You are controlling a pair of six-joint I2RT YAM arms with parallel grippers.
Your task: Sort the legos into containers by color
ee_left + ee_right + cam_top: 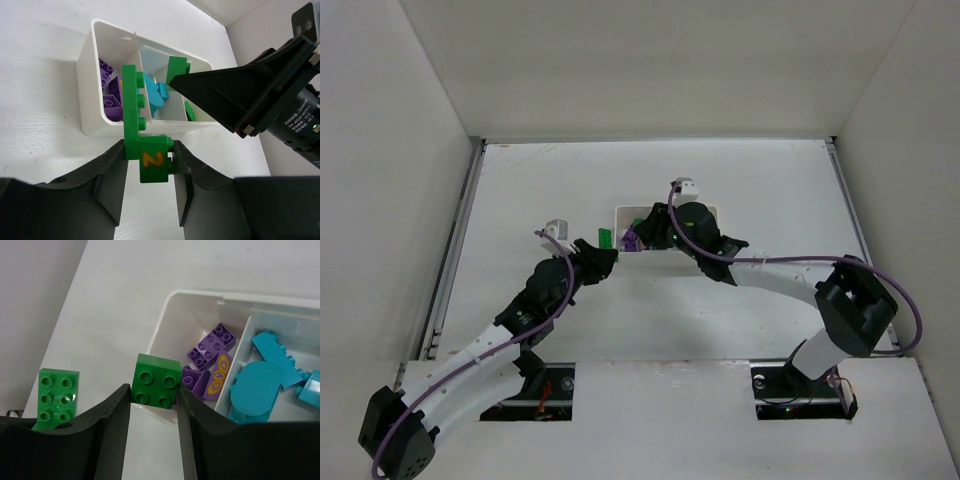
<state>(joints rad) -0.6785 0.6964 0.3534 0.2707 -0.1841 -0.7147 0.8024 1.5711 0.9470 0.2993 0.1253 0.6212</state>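
Observation:
My left gripper (149,150) is shut on a green stack of legos: a brick with a yellow 2 (154,159) joined to a long green brick (131,107). It hangs just to the left of the white tray (95,75). My right gripper (154,390) is shut on a green four-stud brick (156,380) over the tray's left compartment. Purple legos (212,350) lie in the first compartment and cyan legos (260,385) in the middle one. A bit of green (190,110) shows in the third. In the top view both grippers (603,252) (642,238) meet at the tray (625,212).
The left arm's green stack (57,395) shows to the left of the right gripper's fingers, close by. The right gripper's black body (240,95) reaches over the tray's right side. White walls enclose the table (520,200) on three sides.

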